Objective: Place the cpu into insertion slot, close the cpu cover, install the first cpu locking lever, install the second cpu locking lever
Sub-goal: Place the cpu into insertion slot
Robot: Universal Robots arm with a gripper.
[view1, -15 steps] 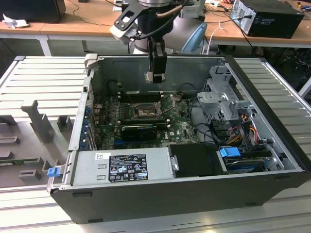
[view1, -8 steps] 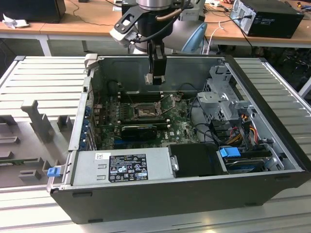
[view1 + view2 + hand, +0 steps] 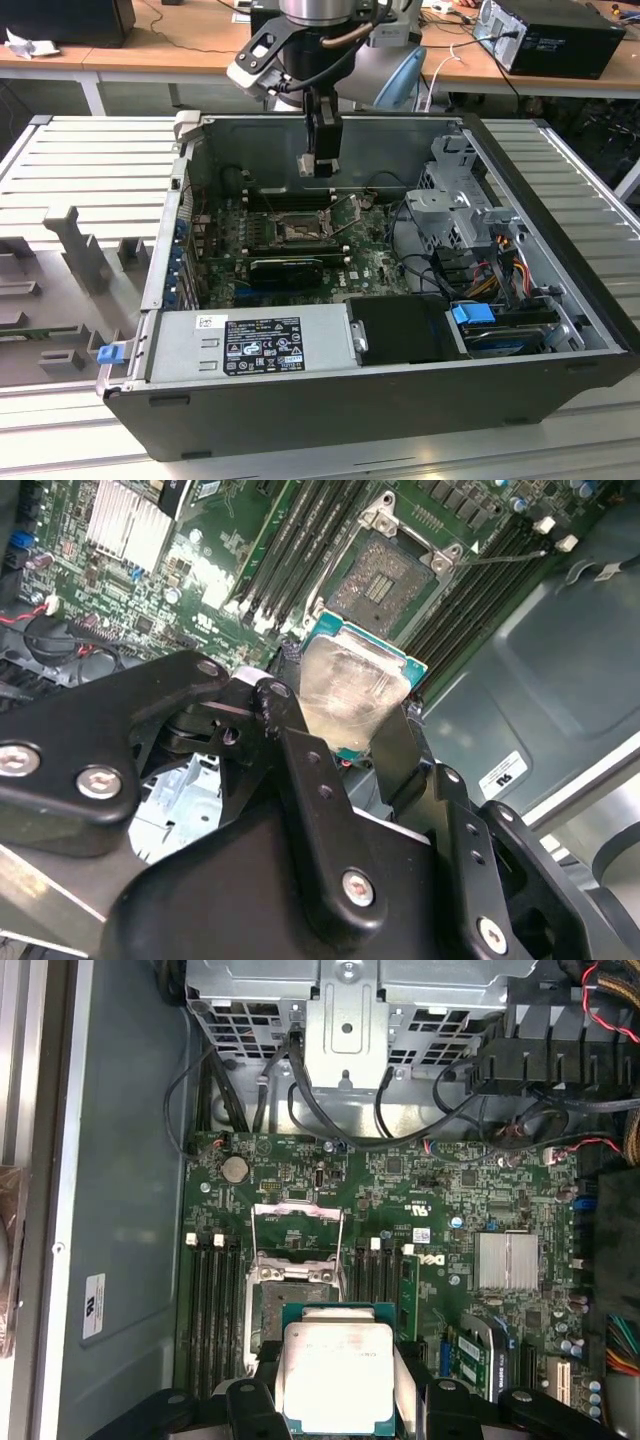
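My gripper (image 3: 318,165) hangs inside the open computer case, above the motherboard, shut on the cpu (image 3: 309,163). In both wrist views the cpu (image 3: 355,685) (image 3: 335,1375) is a pale silver square chip on a green edge, clamped between two black fingers (image 3: 400,750) (image 3: 262,1375). The insertion slot (image 3: 297,232) (image 3: 385,580) (image 3: 283,1310) lies below it, uncovered, with tan contacts showing. The cpu cover (image 3: 297,1222) stands swung up at one side of the slot. Thin wire levers (image 3: 345,1240) (image 3: 500,558) stand raised beside the slot.
Black memory slots (image 3: 215,1310) flank the socket on both sides. A black graphics card (image 3: 285,270) lies near it, with a power supply (image 3: 260,345) at the case front. A metal drive cage (image 3: 455,200) with cables sits at the exterior view's right.
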